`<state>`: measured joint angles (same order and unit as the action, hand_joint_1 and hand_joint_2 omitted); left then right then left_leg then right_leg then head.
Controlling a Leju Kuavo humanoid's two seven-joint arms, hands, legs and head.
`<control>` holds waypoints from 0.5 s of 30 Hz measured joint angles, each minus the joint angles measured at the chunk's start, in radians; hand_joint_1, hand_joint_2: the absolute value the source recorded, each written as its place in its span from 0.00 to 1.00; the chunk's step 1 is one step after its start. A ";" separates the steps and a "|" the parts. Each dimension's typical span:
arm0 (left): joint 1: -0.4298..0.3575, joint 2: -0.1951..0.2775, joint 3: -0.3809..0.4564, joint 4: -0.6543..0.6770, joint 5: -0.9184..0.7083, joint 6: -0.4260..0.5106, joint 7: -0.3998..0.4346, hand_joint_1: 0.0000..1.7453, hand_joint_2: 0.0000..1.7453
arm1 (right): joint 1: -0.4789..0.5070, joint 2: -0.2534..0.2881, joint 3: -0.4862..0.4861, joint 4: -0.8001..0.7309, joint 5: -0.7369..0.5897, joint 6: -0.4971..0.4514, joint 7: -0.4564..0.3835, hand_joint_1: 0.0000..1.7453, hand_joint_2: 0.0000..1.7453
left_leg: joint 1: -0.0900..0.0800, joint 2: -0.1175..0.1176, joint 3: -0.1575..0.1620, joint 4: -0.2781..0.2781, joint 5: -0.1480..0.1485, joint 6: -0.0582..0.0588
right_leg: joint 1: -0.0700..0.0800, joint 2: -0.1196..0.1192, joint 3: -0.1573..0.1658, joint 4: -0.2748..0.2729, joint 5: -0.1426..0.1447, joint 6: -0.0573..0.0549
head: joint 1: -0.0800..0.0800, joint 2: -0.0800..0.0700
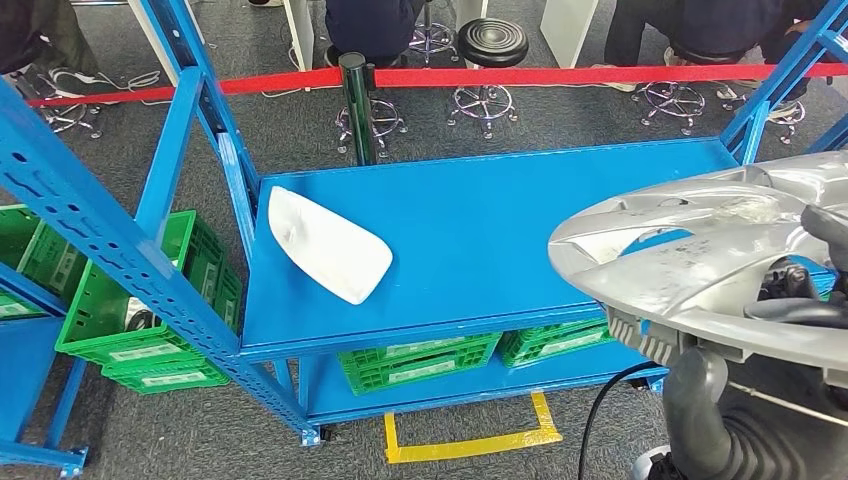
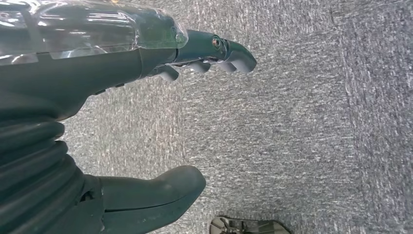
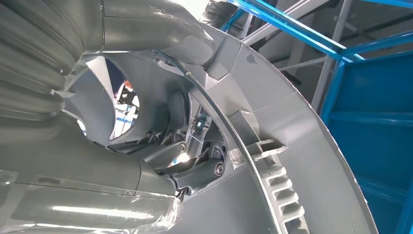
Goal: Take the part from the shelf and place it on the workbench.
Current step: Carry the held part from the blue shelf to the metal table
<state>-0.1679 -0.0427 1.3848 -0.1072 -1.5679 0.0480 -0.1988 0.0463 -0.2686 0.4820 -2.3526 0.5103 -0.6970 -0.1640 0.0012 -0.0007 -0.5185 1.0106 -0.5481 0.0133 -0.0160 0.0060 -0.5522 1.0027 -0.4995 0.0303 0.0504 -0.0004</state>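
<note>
Head view: the right hand (image 1: 815,270) holds the silver wheel cover (image 1: 700,250) above the blue workbench (image 1: 480,240) — a white part (image 1: 325,243) lies there; left wrist view: the left hand (image 2: 195,58) hangs over grey carpet (image 2: 302,126), fingers apart, empty; right wrist view: thumb and fingers (image 3: 195,170) seemingly clamp the cover's rim

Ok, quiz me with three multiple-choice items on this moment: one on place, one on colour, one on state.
1. Where does the white part lie?
A. on the blue bench top
B. in a green crate
C. on the floor

2. What colour are the crates under the bench top?
A. red
B. green
C. yellow

3. What is the right hand doing?
A. hanging free
B. pressing the bench
C. holding the silver hubcap

Key: 1 A, it rests flat on the top. 2 B, all are green. 3 C, thumb and fingers clamp its rim.
</note>
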 joint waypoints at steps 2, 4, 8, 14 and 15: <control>0.000 -0.001 0.003 0.000 0.000 0.000 -0.002 0.00 1.00 | 0.001 0.000 0.002 0.000 0.000 0.000 0.000 1.00 1.00 | 0.000 0.000 0.000 0.000 0.000 0.000 | 0.000 0.000 0.000 0.000 0.000 0.000 | 0.000 0.000; 0.000 -0.001 0.006 0.000 0.000 0.000 -0.004 0.00 1.00 | 0.002 0.000 0.003 0.000 -0.001 0.000 0.000 1.00 1.00 | 0.000 0.000 0.000 0.000 0.000 0.000 | 0.000 0.000 0.000 0.000 0.000 0.000 | 0.000 0.000; 0.000 -0.001 0.007 0.000 0.000 0.000 -0.004 0.00 1.00 | 0.002 0.000 0.006 0.000 -0.006 0.000 0.000 1.00 1.00 | 0.000 0.000 0.000 0.000 0.000 0.000 | 0.000 0.000 0.000 0.000 0.000 0.000 | 0.000 0.000; 0.000 -0.001 0.008 0.000 0.000 0.000 -0.003 0.00 1.00 | 0.002 0.000 0.008 0.000 -0.007 0.000 0.000 1.00 1.00 | 0.000 0.000 0.000 0.000 0.000 0.000 | 0.000 0.000 0.000 0.000 0.000 0.000 | 0.000 0.000; 0.000 -0.001 0.008 0.000 0.000 0.000 -0.003 0.00 1.00 | 0.002 0.000 0.009 0.000 -0.007 0.000 0.000 1.00 1.00 | 0.000 0.000 0.000 0.000 0.000 0.000 | 0.000 0.000 0.000 0.000 0.000 0.000 | 0.000 0.000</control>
<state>-0.1679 -0.0442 1.3931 -0.1072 -1.5679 0.0483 -0.2014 0.0484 -0.2686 0.4910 -2.3526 0.5034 -0.6970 -0.1640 0.0012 -0.0011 -0.5185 1.0106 -0.5481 0.0133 -0.0160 0.0060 -0.5522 1.0027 -0.4995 0.0303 0.0504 -0.0004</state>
